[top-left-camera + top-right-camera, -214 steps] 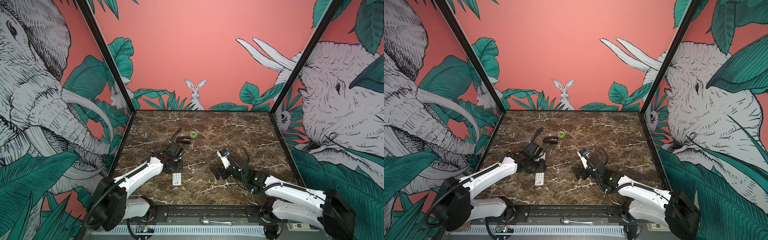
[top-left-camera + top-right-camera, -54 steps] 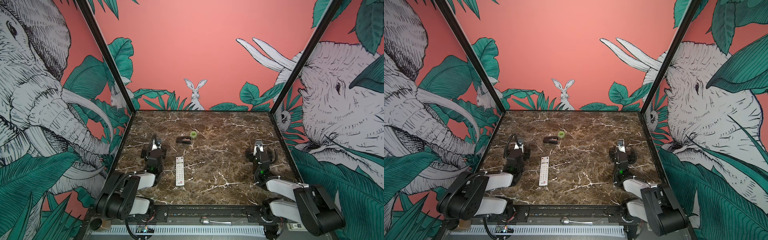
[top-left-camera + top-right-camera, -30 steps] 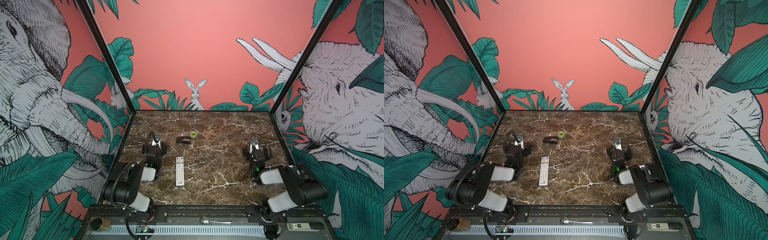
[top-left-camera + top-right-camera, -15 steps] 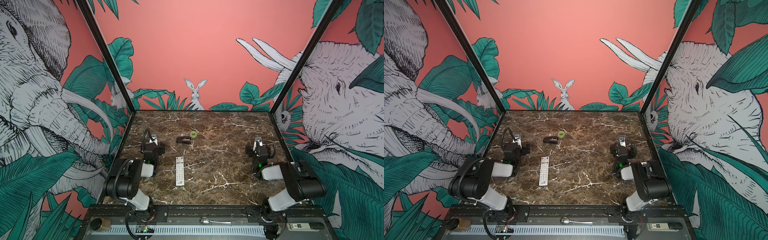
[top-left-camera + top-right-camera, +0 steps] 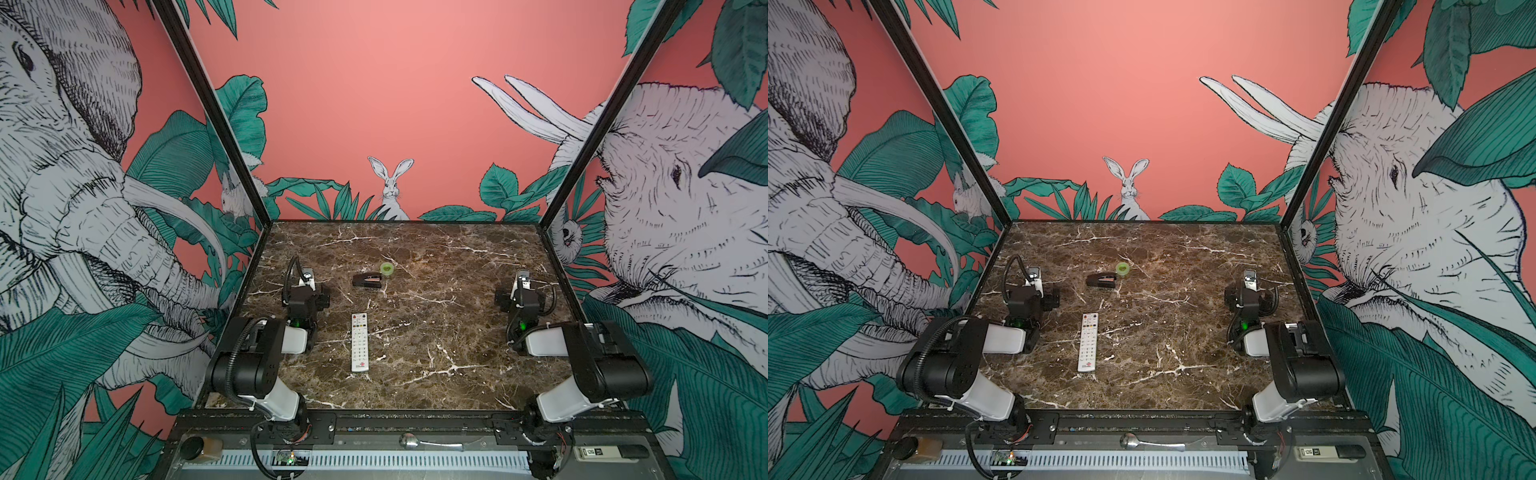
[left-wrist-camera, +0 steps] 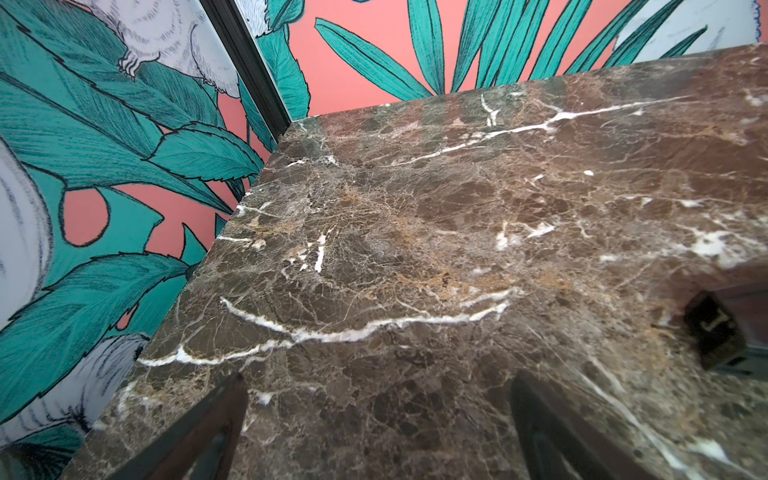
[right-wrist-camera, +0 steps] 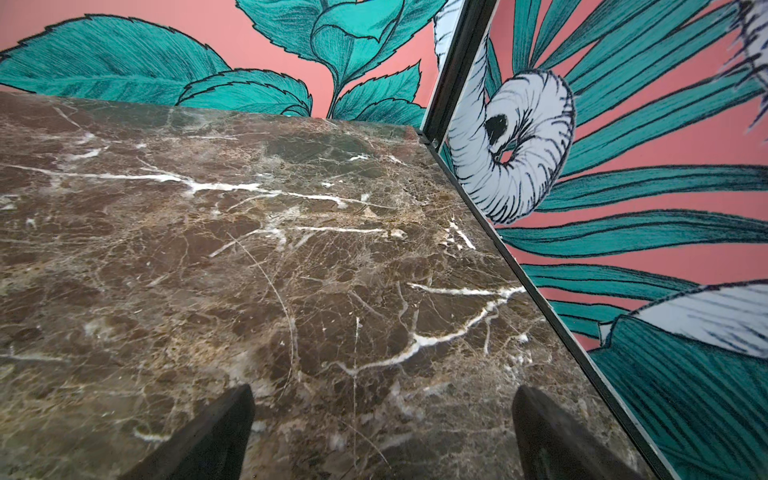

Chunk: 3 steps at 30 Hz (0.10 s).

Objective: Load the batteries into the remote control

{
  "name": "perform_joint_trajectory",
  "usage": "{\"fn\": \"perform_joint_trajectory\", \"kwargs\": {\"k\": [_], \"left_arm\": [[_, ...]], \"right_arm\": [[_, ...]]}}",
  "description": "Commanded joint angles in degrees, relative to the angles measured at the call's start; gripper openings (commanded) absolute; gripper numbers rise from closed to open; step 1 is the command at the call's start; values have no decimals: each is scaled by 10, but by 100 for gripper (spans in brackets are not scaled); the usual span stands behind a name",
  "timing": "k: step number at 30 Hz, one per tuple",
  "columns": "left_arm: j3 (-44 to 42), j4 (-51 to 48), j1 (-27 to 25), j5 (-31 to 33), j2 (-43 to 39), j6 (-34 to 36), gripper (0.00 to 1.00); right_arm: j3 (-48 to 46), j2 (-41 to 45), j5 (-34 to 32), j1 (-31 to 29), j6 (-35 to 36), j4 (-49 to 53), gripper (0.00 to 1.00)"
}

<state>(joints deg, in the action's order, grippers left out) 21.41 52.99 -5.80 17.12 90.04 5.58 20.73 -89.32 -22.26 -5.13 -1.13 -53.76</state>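
Note:
The white remote control [image 5: 360,341] [image 5: 1088,341] lies flat on the marble table [image 5: 436,332], buttons up, its red logo at the near end. The batteries are out of view. My left gripper [image 5: 307,274] [image 5: 1034,274] hangs low by the left wall, well left of the remote. It is open, and only bare marble shows between its fingers [image 6: 216,411] in the left wrist view. My right gripper [image 5: 523,276] [image 5: 1250,276] hangs by the right wall, far from the remote. It is open too, with nothing between its fingers [image 7: 216,424].
A black wedge-shaped, stapler-like object [image 5: 366,280] [image 5: 1101,280] and a small green tape roll [image 5: 387,269] [image 5: 1122,268] sit behind the remote, towards the back. Patterned walls close off the left, right and back. Both arms are folded at the near corners.
Both arms have drawn back from the middle and folded to the sides, their grippers now near the walls. The remote has shifted slightly, the left gripper has opened wider and the right one has stayed open.

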Motion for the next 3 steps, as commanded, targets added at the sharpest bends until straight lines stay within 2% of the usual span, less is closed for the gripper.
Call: {"fn": "perform_joint_trajectory", "kwargs": {"k": [1,3], "left_arm": [[10,-6,3,-3,-9,-6,100],[10,-6,2,-3,-9,-6,100]], "right_arm": [[5,2,1,0,-7,-13,99],[4,2,1,1,-6,-13,99]]}}
